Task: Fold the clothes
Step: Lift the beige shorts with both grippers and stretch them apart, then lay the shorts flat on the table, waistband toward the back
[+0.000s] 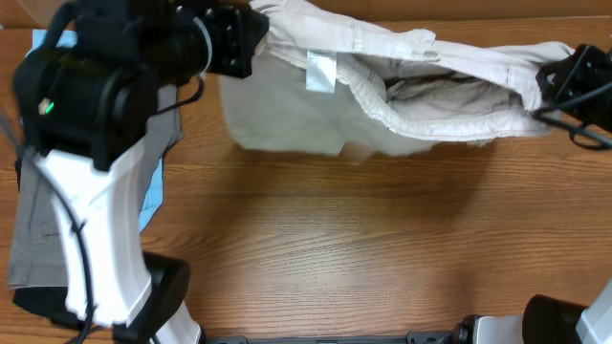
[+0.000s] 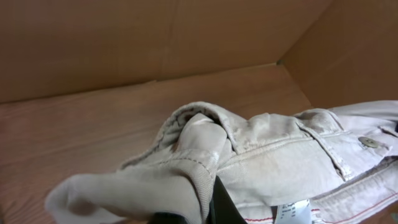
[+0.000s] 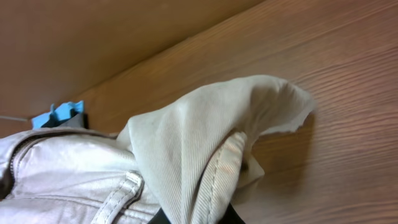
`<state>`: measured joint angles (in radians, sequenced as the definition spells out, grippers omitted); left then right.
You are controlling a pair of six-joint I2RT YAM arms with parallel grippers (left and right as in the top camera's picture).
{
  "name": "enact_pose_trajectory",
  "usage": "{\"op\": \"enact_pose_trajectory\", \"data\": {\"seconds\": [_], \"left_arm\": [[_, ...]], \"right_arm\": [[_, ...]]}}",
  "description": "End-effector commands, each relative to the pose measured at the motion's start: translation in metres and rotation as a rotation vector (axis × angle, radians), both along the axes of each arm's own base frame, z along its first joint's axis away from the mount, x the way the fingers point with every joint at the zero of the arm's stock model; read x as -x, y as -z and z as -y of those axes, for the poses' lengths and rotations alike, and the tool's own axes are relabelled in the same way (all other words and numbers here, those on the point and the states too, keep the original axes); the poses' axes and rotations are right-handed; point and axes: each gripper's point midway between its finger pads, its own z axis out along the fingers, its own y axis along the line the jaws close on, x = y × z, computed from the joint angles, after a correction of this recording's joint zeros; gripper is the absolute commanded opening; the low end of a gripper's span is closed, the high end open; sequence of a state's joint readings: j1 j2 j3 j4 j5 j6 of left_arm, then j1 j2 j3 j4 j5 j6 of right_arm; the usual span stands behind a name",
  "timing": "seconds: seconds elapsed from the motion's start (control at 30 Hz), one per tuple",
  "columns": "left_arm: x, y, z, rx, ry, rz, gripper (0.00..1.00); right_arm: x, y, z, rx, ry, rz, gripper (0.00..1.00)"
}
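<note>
Brown wood-grain counter (image 1: 382,248) fills most of the overhead view, with plain cardboard-coloured walls behind it in the wrist views. A pair of light beige cotton shorts (image 1: 430,96) stretches across the far side of the counter, held at each end by one arm. The left fingers (image 2: 219,205) are pinched tight on a bunched fold of the waistband. The right fingers (image 3: 160,219) are likewise clamped narrow on a folded corner of the ribbed beige cloth at the opposite end. The waistband gapes towards the camera, and a small white rectangular tag (image 1: 321,72) shows on the inside near the left end. A metal button (image 2: 368,142) and a belt loop (image 2: 329,152) sit on the waistband in the left wrist view. Whether the hanging cloth touches the counter I cannot tell. At the counter's left edge lie a darker grey-brown garment (image 1: 29,220) and a light blue garment (image 1: 153,196), partly under the white and black left arm (image 1: 96,210).
</note>
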<state>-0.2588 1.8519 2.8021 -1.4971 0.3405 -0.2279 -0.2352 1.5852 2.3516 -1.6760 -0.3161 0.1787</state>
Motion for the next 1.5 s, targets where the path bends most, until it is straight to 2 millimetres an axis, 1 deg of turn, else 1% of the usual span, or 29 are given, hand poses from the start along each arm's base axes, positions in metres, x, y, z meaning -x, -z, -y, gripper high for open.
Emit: {"op": "enact_pose_trajectory", "data": {"seconds": [0.0, 0.1, 0.13, 0.27, 0.43, 0.53, 0.67, 0.7, 0.8, 0.9, 0.97, 1.03, 1.07, 1.23, 1.27, 1.33, 1.37, 1.4, 1.47], "left_arm": [[0.021, -0.041, -0.062, -0.097, -0.248, 0.168, 0.05], [0.039, -0.050, -0.071, -0.103, -0.275, 0.191, 0.04], [0.053, -0.056, -0.077, -0.104, -0.289, 0.206, 0.04], [0.083, -0.065, -0.089, -0.108, -0.318, 0.232, 0.04], [0.126, -0.071, -0.100, -0.103, -0.324, 0.251, 0.04], [0.148, -0.073, -0.106, -0.101, -0.330, 0.262, 0.04], [0.175, -0.082, -0.111, -0.080, -0.334, 0.312, 0.04], [0.186, -0.086, -0.114, -0.070, -0.337, 0.335, 0.04], [0.193, -0.088, -0.116, -0.044, -0.349, 0.335, 0.04], [0.185, -0.078, -0.118, -0.050, -0.373, 0.285, 0.04], [0.170, -0.060, -0.117, -0.073, -0.391, 0.208, 0.04], [0.152, -0.036, -0.114, -0.102, -0.399, 0.105, 0.04], [0.144, -0.022, -0.112, -0.117, -0.400, 0.052, 0.04], [0.096, 0.057, -0.102, -0.202, -0.411, -0.244, 0.04], [0.085, 0.077, -0.099, -0.227, -0.409, -0.304, 0.04], [0.066, 0.109, -0.095, -0.268, -0.401, -0.394, 0.04], [0.058, 0.124, -0.093, -0.284, -0.398, -0.430, 0.04], [0.039, 0.158, -0.088, -0.314, -0.390, -0.503, 0.04], [0.021, 0.190, -0.083, -0.336, -0.387, -0.557, 0.04]], "right_arm": [[0.016, -0.010, 0.030, 0.124, 0.109, 0.018, 0.04], [0.027, -0.020, 0.026, 0.124, 0.106, 0.053, 0.04], [0.038, -0.029, 0.020, 0.122, 0.097, 0.090, 0.04], [0.068, -0.053, 0.007, 0.124, 0.084, 0.185, 0.04], [0.119, -0.082, -0.006, 0.156, 0.093, 0.326, 0.04], [0.151, -0.095, -0.015, 0.159, 0.109, 0.407, 0.04], [0.184, -0.105, -0.024, 0.171, 0.114, 0.487, 0.04], [0.195, -0.106, -0.027, 0.170, 0.117, 0.506, 0.04], [0.199, -0.101, -0.029, 0.168, 0.118, 0.501, 0.04], [0.189, -0.085, -0.026, 0.155, 0.116, 0.437, 0.04], [0.175, -0.066, -0.022, 0.138, 0.114, 0.358, 0.04], [0.161, -0.046, -0.018, 0.123, 0.109, 0.274, 0.04], [0.152, -0.031, -0.016, 0.110, 0.107, 0.216, 0.04], [0.113, 0.032, -0.006, 0.062, 0.084, -0.041, 0.04], [0.104, 0.045, -0.003, 0.055, 0.073, -0.095, 0.04], [0.086, 0.071, -0.001, 0.039, 0.049, -0.204, 0.04], [0.079, 0.081, 0.000, 0.031, 0.039, -0.244, 0.04], [0.060, 0.103, -0.002, 0.027, -0.005, -0.321, 0.04], [0.039, 0.123, -0.007, 0.022, -0.041, -0.374, 0.04]]}}
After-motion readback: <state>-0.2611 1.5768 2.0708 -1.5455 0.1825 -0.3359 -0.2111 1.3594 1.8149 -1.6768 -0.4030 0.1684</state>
